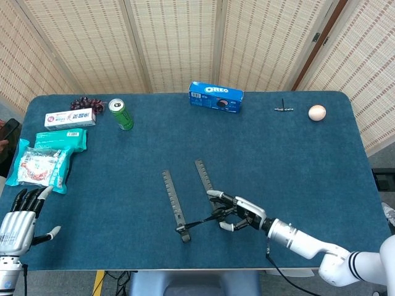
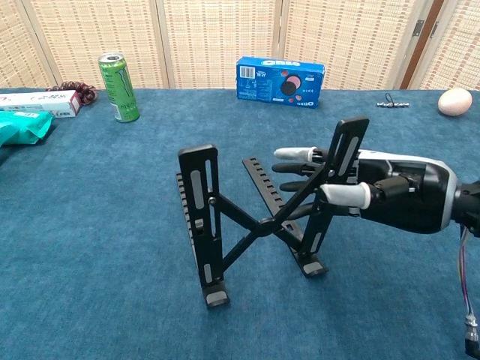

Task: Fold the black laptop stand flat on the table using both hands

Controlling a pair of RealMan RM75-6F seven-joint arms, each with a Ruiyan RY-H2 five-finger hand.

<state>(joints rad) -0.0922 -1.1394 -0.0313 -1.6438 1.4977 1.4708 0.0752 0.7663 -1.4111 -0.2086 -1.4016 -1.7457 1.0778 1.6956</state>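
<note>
The black laptop stand (image 2: 255,217) stands raised near the table's front, two slotted uprights joined by crossed arms; from above it shows as two toothed rails (image 1: 174,198). My right hand (image 2: 375,196) is at its right upright (image 2: 339,161). The thumb lies across the upright's front and the fingers (image 2: 298,154) reach out straight behind it, not curled around it. The head view shows this hand (image 1: 237,216) beside the right rail. My left hand (image 1: 16,223) hovers off the table's front left corner with fingers spread, holding nothing, far from the stand.
Along the back are an Oreo box (image 1: 215,97), a green can (image 1: 121,115), grapes (image 1: 83,103), a toothpaste box (image 1: 70,118), a small black tool (image 1: 283,108) and an egg (image 1: 316,113). Teal snack packets (image 1: 49,157) lie at the left edge.
</note>
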